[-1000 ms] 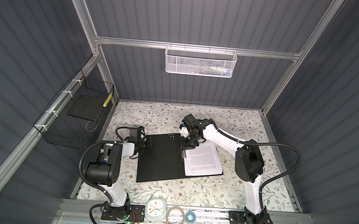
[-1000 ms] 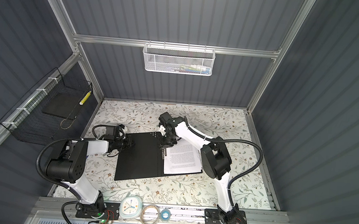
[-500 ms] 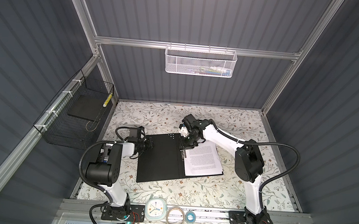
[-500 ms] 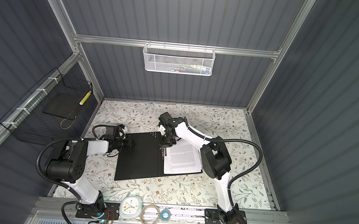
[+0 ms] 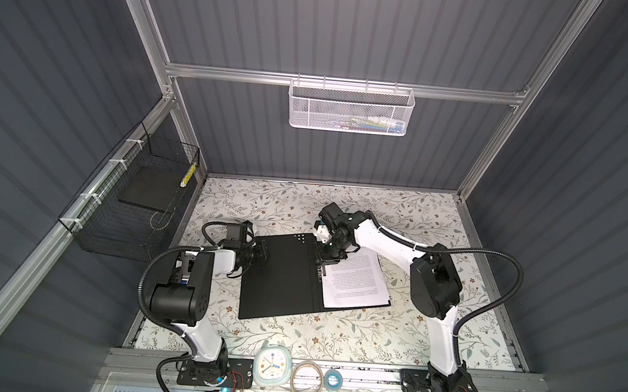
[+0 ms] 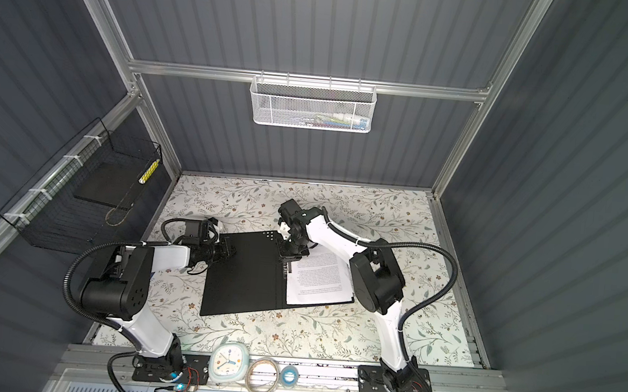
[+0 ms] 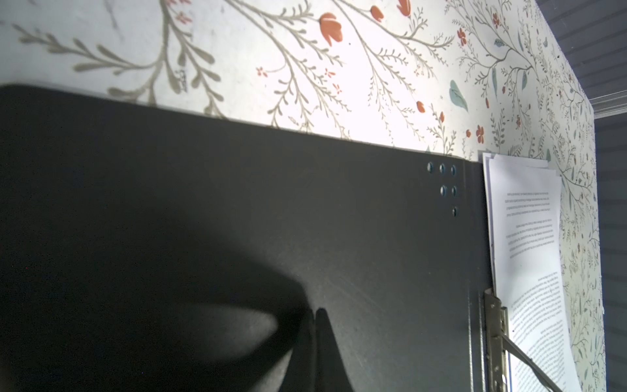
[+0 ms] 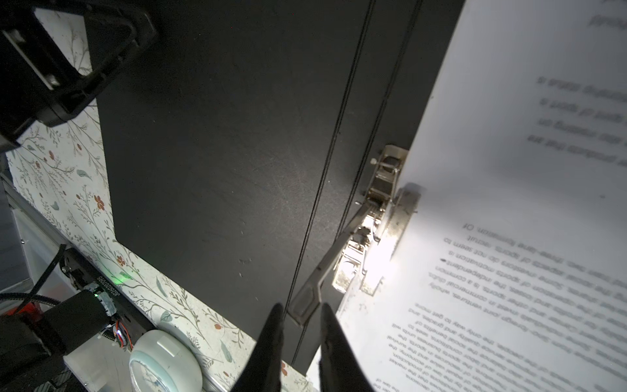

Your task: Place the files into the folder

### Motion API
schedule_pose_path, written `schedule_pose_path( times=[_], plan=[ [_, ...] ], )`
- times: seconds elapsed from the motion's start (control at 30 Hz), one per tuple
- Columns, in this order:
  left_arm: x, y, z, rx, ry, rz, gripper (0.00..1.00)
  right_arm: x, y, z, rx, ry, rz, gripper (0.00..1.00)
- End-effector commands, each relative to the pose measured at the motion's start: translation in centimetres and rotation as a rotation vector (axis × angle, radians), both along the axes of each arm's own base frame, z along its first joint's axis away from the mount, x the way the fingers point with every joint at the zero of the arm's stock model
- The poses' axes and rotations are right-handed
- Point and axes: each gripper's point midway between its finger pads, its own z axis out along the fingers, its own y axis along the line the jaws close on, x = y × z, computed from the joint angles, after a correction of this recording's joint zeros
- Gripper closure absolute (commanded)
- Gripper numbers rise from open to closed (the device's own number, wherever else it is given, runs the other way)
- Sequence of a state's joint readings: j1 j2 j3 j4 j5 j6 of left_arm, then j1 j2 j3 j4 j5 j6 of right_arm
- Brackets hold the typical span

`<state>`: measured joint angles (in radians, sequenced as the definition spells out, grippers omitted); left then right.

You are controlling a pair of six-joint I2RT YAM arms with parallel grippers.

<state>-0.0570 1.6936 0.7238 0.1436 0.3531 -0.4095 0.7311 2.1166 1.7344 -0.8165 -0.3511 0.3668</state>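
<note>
The folder (image 5: 278,279) (image 6: 243,276) lies open and flat on the floral table, black inside facing up. The files (image 5: 355,282) (image 6: 320,279) (image 7: 522,237) (image 8: 509,169), white printed sheets, rest on its right half beside the metal clip mechanism (image 8: 376,203) (image 7: 495,325). My left gripper (image 5: 262,256) (image 6: 230,253) (image 7: 315,310) is shut and empty, its tips down on the left cover near its outer edge. My right gripper (image 5: 324,263) (image 6: 288,264) (image 8: 301,305) hangs over the spine, jaws narrowly apart on either side of the end of the raised lever (image 8: 325,268).
A clock (image 5: 272,368) (image 8: 163,363), a tape ring (image 5: 307,380) and a small blue roll (image 5: 334,380) sit on the front rail. A black wire basket (image 5: 137,197) hangs on the left wall. A white mesh basket (image 5: 351,107) hangs on the back wall.
</note>
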Motion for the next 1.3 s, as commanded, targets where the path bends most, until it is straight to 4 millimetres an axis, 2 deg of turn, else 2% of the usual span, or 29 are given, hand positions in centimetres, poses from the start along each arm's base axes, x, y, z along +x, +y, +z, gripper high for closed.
schedule_pose_path(
  times=[0.0,0.73,1.07,1.27],
  plan=[
    [-3.6,1.0,-4.2,0.063,0.189,0.005,1.0,-0.6,-0.7,-1.0,-0.034,0.035,-0.002,0.8],
    [-3.7,1.0,-4.3,0.064,0.19,0.001,1.0,-1.6,-1.3,-1.9,-0.07,0.065,0.019,0.89],
    [-3.6,1.0,-4.3,0.063,0.186,0.004,1.0,-1.4,-2.8,-2.4,-0.181,0.038,0.069,0.9],
    [-3.6,0.9,-4.3,0.062,0.189,-0.003,1.0,-1.7,-2.5,-2.7,-0.205,0.038,0.113,0.91]
  ],
)
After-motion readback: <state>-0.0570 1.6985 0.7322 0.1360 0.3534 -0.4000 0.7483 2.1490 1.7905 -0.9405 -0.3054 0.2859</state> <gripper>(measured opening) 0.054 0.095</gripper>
